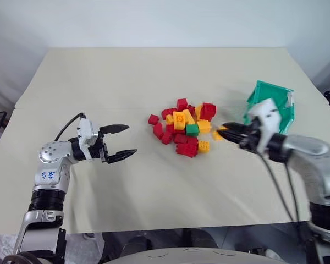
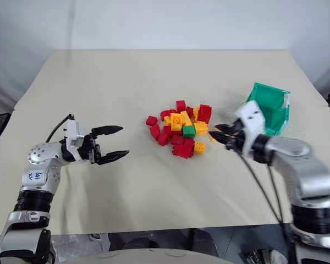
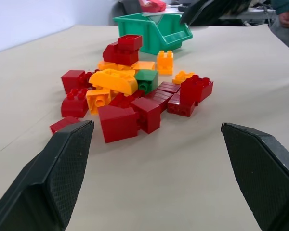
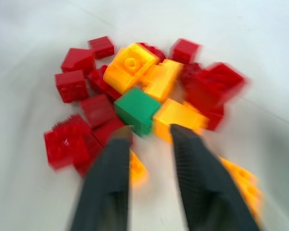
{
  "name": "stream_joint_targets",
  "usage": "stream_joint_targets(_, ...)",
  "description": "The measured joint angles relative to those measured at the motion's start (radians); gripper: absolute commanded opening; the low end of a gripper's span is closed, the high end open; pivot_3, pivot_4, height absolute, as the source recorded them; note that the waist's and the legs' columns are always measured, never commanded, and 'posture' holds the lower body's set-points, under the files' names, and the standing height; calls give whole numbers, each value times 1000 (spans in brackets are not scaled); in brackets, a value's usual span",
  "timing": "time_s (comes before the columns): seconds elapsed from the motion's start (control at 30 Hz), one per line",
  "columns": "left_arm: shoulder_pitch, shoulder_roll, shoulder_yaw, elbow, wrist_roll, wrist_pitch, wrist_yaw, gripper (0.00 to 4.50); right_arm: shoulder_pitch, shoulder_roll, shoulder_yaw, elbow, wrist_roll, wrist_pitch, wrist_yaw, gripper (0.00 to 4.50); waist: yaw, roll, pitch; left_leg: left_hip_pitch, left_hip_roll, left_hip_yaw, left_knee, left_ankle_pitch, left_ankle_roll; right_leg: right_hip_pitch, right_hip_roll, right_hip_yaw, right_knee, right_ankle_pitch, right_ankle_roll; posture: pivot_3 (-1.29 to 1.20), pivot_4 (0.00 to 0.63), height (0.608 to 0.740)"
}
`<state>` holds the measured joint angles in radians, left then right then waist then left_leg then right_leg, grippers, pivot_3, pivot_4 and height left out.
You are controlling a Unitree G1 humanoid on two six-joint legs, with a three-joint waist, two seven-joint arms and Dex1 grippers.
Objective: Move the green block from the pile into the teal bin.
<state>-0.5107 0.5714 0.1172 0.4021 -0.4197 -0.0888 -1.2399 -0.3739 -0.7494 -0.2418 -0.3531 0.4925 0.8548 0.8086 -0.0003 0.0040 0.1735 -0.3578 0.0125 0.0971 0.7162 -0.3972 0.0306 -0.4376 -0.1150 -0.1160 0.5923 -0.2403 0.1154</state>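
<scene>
Here a beige table (image 1: 154, 187) against a pale wall (image 1: 154, 22) — both claws (image 1: 121, 142) (image 4: 149, 132) gape, holding nothing.

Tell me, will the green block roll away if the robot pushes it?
Probably not: the green block is boxy with flat sides, so it should slide. It looks like hard plastic, so likely stiff. Wedged in the pile, it may nudge its neighbours.

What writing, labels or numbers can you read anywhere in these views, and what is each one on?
Blue handwritten marks on the left arm's silver wrist housing: too small to read.
Nothing legible on the pile, the green block, the teal bin or the table.
</scene>
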Motion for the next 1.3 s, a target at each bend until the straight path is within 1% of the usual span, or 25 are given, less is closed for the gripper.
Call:
stream_joint_targets(0.13,-17,5,1,25,2,-12,-14,4500,160,-157,-115,6,38,-29,133,3571,6,0,0,1,0,1,1,0,0,1,0,0,0,0,0,0,150,740)
stream_joint_targets(0.2,-29,7,2,43,2,-19,-19,4500,205,-202,-148,20,37,-52,171,4271,5,0,0,2,0,1,1,0,0,2,0,1,0,0,0,0,150,740)
stream_joint_targets(0.23,-31,7,2,45,2,-22,-22,4500,214,-215,-160,28,37,-60,183,4477,4,0,0,3,0,0,1,0,0,4,0,1,0,0,0,0,150,740)
stream_joint_targets(0.37,-36,7,2,47,2,-27,-32,4500,225,-253,-166,35,37,-70,194,4477,-1,0,0,6,1,-3,0,0,0,5,0,2,1,0,0,0,150,740)
stream_joint_targets(0.43,-35,7,4,49,2,-28,-34,4500,186,-253,-137,37,38,-69,184,4477,-2,0,0,6,1,-4,1,0,0,5,-1,3,1,0,0,0,150,740)
stream_joint_targets(0.53,-40,4,3,52,2,-30,-38,4500,30,-223,-30,33,36,-62,140,4477,-5,0,0,7,2,-4,2,0,0,5,-1,4,2,0,0,0,150,740)
stream_joint_targets(0.63,-45,-1,2,48,1,-32,-42,4500,-144,-212,163,48,10,22,118,4477,-4,0,0,5,4,-3,2,0,0,2,-1,5,3,0,0,0,150,740)
stream_joint_targets(0.67,-44,-1,2,47,0,-32,-42,4500,-177,-212,214,53,0,43,122,4477,-1,0,0,4,4,-4,2,0,0,1,-1,4,3,0,0,0,150,740)
stream_joint_targets(0.7,-38,2,8,47,-1,-32,-44,4500,-234,-194,284,85,-17,50,129,4477,0,0,0,2,3,-4,2,0,0,-1,-1,4,3,0,0,0,150,740)
stream_joint_targets(0.73,-36,1,9,46,-3,-32,-46,4500,-271,-171,317,108,-32,49,131,4477,0,0,0,1,1,-3,2,0,0,-2,-1,4,3,0,0,0,150,740)
stream_joint_targets(0.8,-29,3,18,41,-10,-30,-65,4500,-396,-96,424,198,-86,35,136,4477,-5,0,0,0,0,-2,3,0,0,-4,-1,4,3,1,0,0,150,740)
stream_joint_targets(0.87,-26,4,22,34,-24,-21,-86,4500,-486,-49,510,286,-144,9,143,4477,-6,0,0,-1,0,-1,2,0,0,-4,-1,2,3,1,0,0,150,740)
stream_joint_targets(0.93,-23,8,27,30,-33,-15,-101,4500,-548,-13,569,376,-199,-6,150,4477,-4,0,0,-3,0,1,2,0,0,-4,-1,0,3,0,0,0,150,740)
stream_joint_targets(1.13,16,19,44,-10,-44,-8,-96,4500,-719,119,711,671,-337,-57,200,4477,-19,0,0,-8,0,-1,3,0,0,-6,-1,-5,2,0,0,0,150,740)
stream_joint_targets(1.3,55,18,51,-50,-46,1,-73,4500,-789,195,746,882,-422,-132,237,4477,-34,0,0,-10,0,-3,4,0,0,-6,-1,-7,1,0,0,0,150,740)
